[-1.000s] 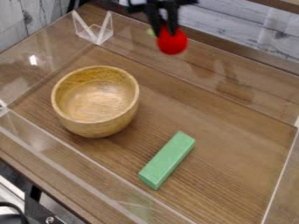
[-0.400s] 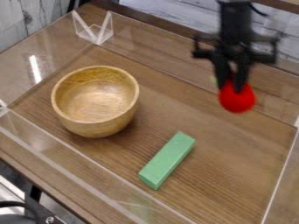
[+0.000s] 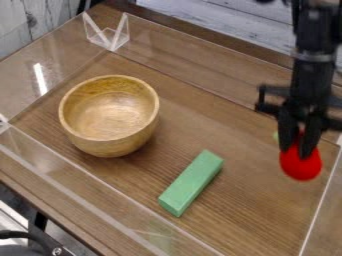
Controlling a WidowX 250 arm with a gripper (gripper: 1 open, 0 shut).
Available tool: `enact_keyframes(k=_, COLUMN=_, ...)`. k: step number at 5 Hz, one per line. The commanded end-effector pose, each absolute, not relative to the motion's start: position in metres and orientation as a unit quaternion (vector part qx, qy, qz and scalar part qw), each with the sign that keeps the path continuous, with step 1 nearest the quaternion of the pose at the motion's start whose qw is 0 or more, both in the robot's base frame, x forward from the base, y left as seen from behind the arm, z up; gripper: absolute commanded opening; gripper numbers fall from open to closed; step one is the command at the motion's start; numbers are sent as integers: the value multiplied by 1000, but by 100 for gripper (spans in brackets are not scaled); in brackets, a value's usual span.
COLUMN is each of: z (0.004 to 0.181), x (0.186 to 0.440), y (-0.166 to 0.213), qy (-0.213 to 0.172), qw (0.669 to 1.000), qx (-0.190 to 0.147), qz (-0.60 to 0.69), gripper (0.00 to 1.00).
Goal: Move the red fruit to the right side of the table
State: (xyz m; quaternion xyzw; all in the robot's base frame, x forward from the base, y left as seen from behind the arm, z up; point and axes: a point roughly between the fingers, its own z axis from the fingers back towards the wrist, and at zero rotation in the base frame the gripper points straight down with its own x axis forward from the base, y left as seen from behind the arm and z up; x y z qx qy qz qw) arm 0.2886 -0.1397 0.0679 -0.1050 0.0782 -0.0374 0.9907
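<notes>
The green rectangular block [image 3: 191, 183] lies on the bench [image 3: 147, 195] nearest the viewer, without readable writing. Farther right, the pincer [image 3: 297, 148] pinches the red strawberry-shaped toy [image 3: 301, 163] at the bench's right side. The wooden bowl [image 3: 110, 112] rests left of both, near the clear wall.

bowl [image 3: 108, 118] left of block [image 3: 191, 184], fruit [image 3: 301, 163] right of block, on table [image 3: 201, 80] side
</notes>
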Motion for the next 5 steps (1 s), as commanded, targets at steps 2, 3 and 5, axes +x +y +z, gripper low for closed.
enact_keyframes(k=2, z=60, x=298, y=-132, qy=29, qw=990, qx=-110, qz=-84, gripper=0)
enact_keyframes(k=3, z=58, x=305, y=-128, qy=17, qw=989, qx=-109, qz=-95, gripper=0)
enact_keyframes(k=5, z=82, x=320, y=-99, qy=-25, qw=994, qx=-109, qz=11, gripper=0)
